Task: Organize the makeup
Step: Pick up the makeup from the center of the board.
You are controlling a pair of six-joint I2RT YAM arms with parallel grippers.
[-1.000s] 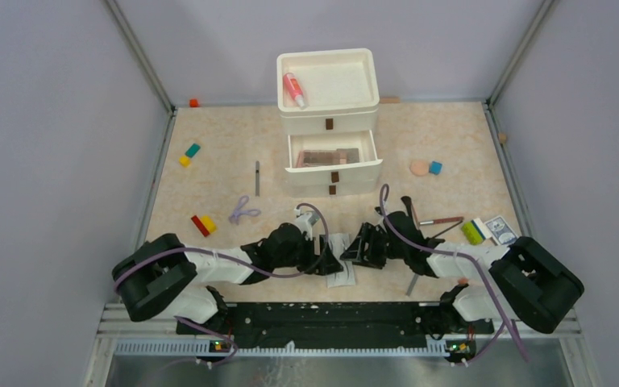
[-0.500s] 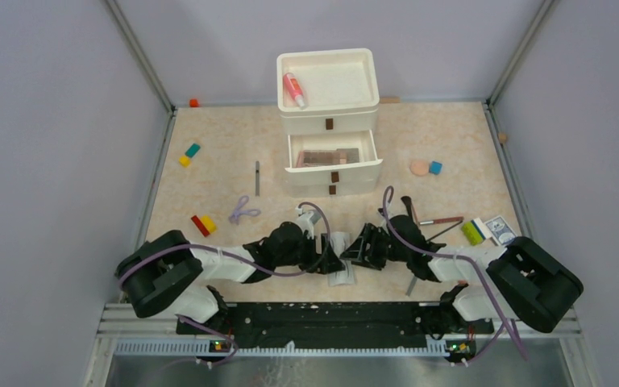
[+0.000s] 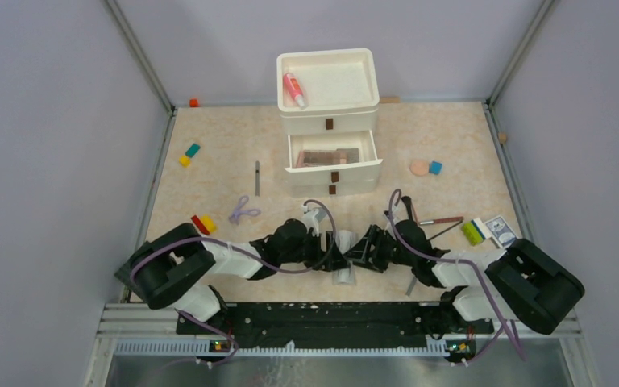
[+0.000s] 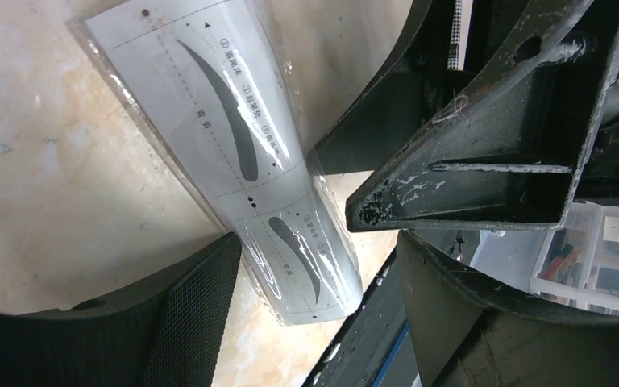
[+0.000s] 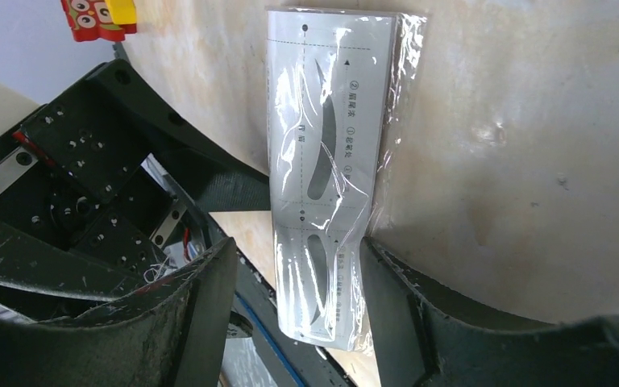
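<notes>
My left pincer (image 4: 314,266) is spread, its two fingers standing either side of the near end of the white eyebrow card (image 4: 234,137), which lies flat on the bench (image 3: 209,181) in its clear sleeve. One edge of the card sits against the left finger's ribbed pad (image 4: 201,298); there is a gap on the other side. My right pincer (image 5: 297,250) comes at the same card (image 5: 322,121) from the opposite side and is spread too, straddling the end nearest it, with the sleeve brushing one finger (image 5: 403,298). Neither pincer is pinching anything.

From above, both pincers meet nose to nose at the near middle of the bench, and the card (image 3: 343,274) pokes out beneath them.

Further back stands a white drawer box (image 3: 328,121). A pink spray bottle (image 3: 293,89) lies in its top tray, and the middle drawer (image 3: 332,157) is pulled out with dark items inside. To the right lie two pencils (image 3: 443,220) and a peach sponge (image 3: 419,167) touching a blue block (image 3: 436,168). To the left lie a thin dark brush (image 3: 257,177) and red and yellow blocks (image 3: 204,223).
</notes>
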